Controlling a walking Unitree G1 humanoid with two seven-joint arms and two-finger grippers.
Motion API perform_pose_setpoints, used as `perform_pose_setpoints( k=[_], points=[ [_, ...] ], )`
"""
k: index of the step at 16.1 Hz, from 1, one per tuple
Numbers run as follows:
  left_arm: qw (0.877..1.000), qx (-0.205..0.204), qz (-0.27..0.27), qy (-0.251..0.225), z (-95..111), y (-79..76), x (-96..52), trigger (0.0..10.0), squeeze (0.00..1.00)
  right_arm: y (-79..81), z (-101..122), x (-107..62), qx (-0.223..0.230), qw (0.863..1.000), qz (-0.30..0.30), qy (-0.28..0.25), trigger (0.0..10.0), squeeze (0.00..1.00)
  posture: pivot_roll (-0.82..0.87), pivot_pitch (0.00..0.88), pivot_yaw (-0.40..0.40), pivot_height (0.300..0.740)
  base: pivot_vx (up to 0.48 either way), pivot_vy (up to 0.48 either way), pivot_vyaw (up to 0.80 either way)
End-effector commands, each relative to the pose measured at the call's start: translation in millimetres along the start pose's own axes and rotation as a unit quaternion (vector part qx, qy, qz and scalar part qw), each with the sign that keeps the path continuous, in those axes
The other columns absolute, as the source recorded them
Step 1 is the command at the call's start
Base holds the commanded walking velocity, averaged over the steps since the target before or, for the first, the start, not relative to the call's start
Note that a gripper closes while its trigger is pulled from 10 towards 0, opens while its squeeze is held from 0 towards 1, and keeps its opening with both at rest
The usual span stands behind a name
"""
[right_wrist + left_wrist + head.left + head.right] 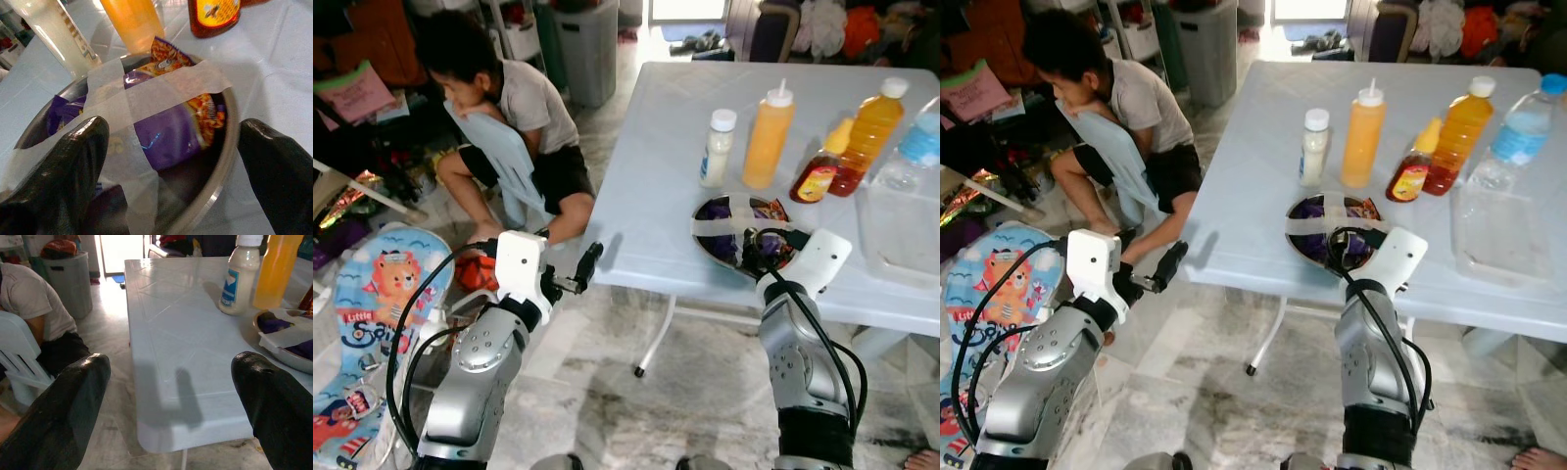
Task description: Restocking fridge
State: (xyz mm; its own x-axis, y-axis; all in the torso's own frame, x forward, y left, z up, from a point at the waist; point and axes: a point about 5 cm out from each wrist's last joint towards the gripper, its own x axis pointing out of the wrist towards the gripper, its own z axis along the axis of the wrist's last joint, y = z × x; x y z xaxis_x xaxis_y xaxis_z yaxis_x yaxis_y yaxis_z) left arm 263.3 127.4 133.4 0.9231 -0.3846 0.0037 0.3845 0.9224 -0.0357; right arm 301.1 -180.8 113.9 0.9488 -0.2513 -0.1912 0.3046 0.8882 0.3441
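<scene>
I have the right gripper (171, 161) at the near rim of a metal bowl (705, 247) on the white table (656, 166), its two black fingers spread wide on either side of the rim and closed on nothing. The bowl sits near the table's front edge, and inside it I see purple and orange snack packets (171, 127) held down by two crossed strips of white tape (146, 93).

Just beyond the bowl stands a row of containers. From left to right: a small white-capped bottle of pale creamy sauce (716, 147), a tall squeeze bottle of orange sauce (768, 135), a short bottle of dark red sauce with a yellow cap (819, 168), a taller bottle of amber liquid (867, 137), and a clear water bottle with a blue label (911, 152) at the far right. A clear plastic tub (901, 230) sits to the right of the bowl.

My left gripper (576, 278) hangs off the table's near left corner, fingers wide apart and empty. A person (509, 127) sits on a plastic chair to the left of the table.
</scene>
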Motion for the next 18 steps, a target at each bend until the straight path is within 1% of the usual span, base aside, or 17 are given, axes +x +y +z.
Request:
perform_pose_setpoints(
  k=[1,4,6,7,10,12,14,16,17,18],
  points=[
    [1.0,0.007,-0.003,0.001,3,-0.9,-1.6,10.0,0.0,8.1,-5,2.0,0.022,1.0,0.006,0.019,10.0,0.0,-0.01,0.099,0.069,0.74,0.0,0.0,0.0],
    [1.0,0.008,-0.004,0.0,3,-1.6,-1.7,10.0,0.0,13.6,-5,-1.3,0.017,1.0,0.013,0.015,10.0,0.0,-0.01,0.098,0.066,0.74,0.0,0.0,0.0],
    [1.0,0.008,-0.003,-0.001,3,-1.9,-1.7,10.0,0.0,16.7,3,-5.3,-0.011,0.999,0.025,-0.017,10.0,0.0,-0.01,0.097,0.063,0.74,0.0,0.0,0.0],
    [1.0,0.007,-0.003,-0.001,3,-2.1,-1.5,10.0,0.0,18.1,5,-6.9,-0.016,0.999,0.028,-0.024,10.0,0.0,-0.01,0.096,0.062,0.74,0.0,0.0,0.0],
    [1.0,0.005,-0.003,-0.001,3,-3.2,-1.3,10.0,0.0,25.6,7,-13.3,-0.009,0.998,0.043,-0.034,10.0,0.0,-0.02,0.097,0.059,0.74,0.0,0.0,0.0],
    [1.0,0.005,-0.003,-0.002,3,-3.7,-0.6,10.0,0.0,28.9,6,-18.7,-0.007,0.998,0.048,-0.028,10.0,0.0,-0.02,0.098,0.057,0.74,0.0,0.0,0.0],
    [1.0,0.004,-0.002,-0.002,3,-3.7,-0.2,10.0,0.0,26.4,1,-21.1,0.0,0.999,0.039,-0.013,10.0,0.0,-0.02,0.098,0.057,0.74,0.0,0.0,0.0],
    [1.0,0.004,-0.002,-0.002,3,-3.8,0.0,10.0,0.0,25.4,-2,-21.9,-0.004,0.999,0.037,-0.003,10.0,0.0,-0.02,0.098,0.057,0.74,0.0,0.0,0.0],
    [1.0,0.004,-0.002,-0.002,2,-3.9,0.4,10.0,0.0,22.4,-8,-21.6,0.006,0.999,0.026,0.019,10.0,0.0,-0.02,0.097,0.057,0.74,0.0,0.0,0.0],
    [1.0,0.005,-0.002,-0.002,2,-3.9,0.5,10.0,0.0,20.7,-9,-21.4,0.013,0.999,0.019,0.022,10.0,0.0,-0.02,0.097,0.056,0.74,0.0,0.0,0.0]
  ],
)
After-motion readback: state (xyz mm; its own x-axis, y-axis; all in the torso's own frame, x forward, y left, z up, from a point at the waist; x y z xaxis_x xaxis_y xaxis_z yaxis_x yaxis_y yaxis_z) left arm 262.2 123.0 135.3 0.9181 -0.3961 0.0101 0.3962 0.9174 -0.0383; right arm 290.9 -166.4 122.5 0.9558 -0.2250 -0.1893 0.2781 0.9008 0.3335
